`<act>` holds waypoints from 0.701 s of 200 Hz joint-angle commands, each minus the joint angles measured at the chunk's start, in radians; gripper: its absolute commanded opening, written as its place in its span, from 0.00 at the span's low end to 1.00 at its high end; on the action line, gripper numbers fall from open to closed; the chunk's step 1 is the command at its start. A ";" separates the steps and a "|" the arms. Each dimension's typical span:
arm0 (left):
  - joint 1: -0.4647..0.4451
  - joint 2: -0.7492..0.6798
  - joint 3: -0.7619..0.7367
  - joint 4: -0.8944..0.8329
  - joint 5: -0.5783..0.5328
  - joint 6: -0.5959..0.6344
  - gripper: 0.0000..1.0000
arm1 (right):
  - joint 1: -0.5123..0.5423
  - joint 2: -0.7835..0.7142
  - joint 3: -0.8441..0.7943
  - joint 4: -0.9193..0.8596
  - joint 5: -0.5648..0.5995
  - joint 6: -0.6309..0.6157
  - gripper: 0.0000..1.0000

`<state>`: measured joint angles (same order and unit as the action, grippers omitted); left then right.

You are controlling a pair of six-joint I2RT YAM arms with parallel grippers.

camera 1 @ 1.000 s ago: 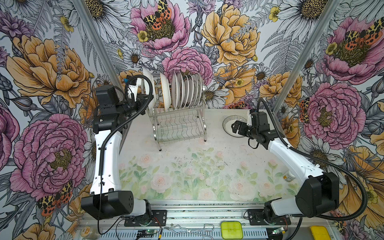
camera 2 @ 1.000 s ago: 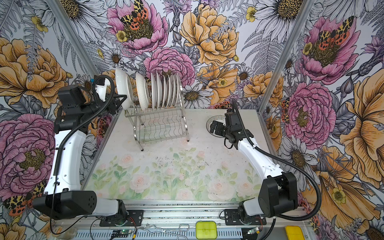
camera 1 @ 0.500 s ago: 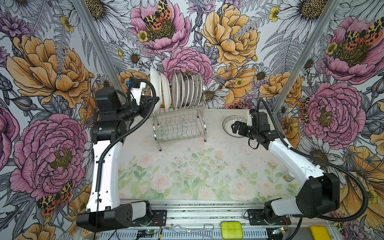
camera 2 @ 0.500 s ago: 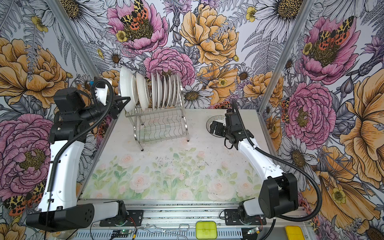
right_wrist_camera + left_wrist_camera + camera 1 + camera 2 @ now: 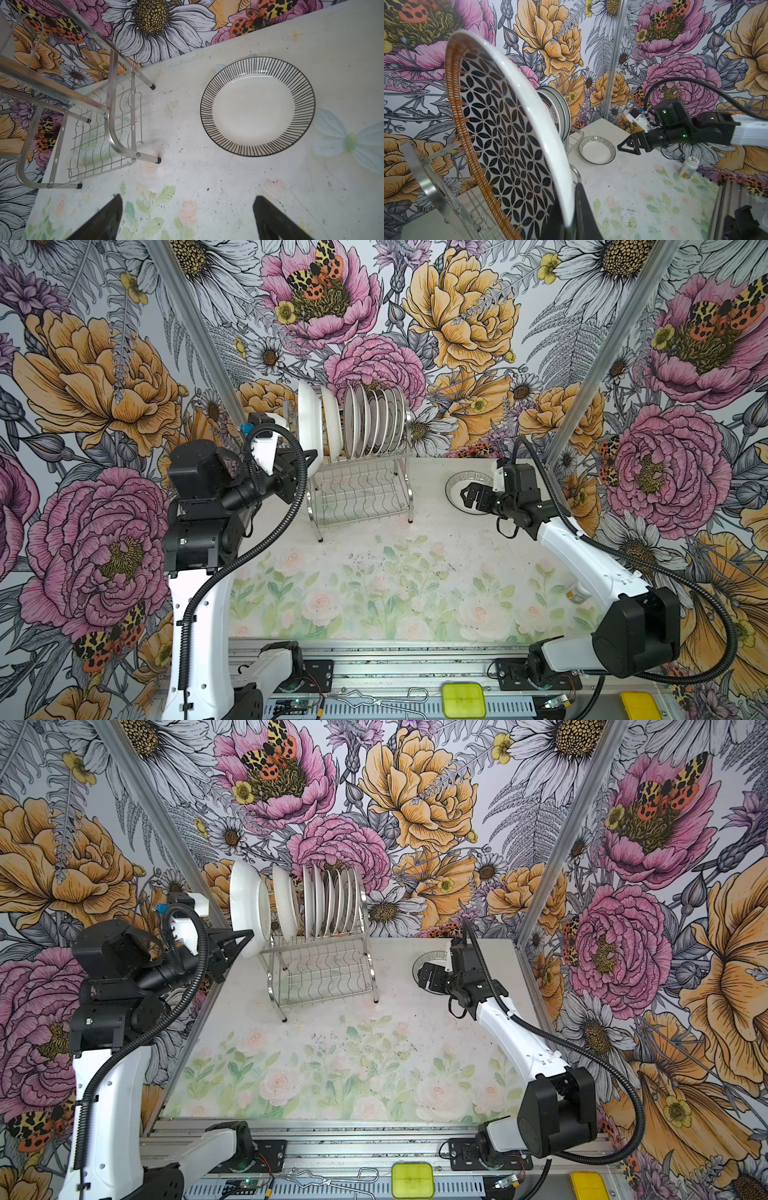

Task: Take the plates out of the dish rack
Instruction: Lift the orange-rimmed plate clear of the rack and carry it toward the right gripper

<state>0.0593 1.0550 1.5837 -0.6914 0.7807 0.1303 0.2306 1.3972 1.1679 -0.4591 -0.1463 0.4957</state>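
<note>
The desk point(image 5: 374, 580) in front of the dish rack point(image 5: 360, 493) lies open. Right of the rack lie a striped plate point(image 5: 459, 481) and, just beside it, the right end effector point(image 5: 468, 498). Upright plates point(image 5: 374, 423) crowd its top tier; the lower tier is free.

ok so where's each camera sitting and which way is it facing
Top views: high over the front rail, looking down and back at the dish rack; left arm and right arm show.
Left wrist: on the left arm, looking past the left gripper, shut on the patterned plate, across to the right gripper.
Right wrist: on the right arm, looking down between its open fingers at the striped plate.
Shared: the striped plate shows in every view.
</note>
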 commanded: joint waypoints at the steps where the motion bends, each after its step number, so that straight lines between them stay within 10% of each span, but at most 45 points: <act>1: -0.046 -0.055 -0.019 0.070 -0.043 0.017 0.00 | 0.001 -0.045 0.006 0.011 -0.019 -0.010 0.99; 140: -0.869 -0.048 -0.247 -0.022 -0.843 0.061 0.00 | -0.109 -0.129 -0.025 -0.085 -0.047 0.153 0.99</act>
<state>-0.7078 0.9726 1.3262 -0.8383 0.1951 0.1387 0.1627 1.3163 1.1572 -0.5198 -0.1795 0.5854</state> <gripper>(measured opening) 0.091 0.995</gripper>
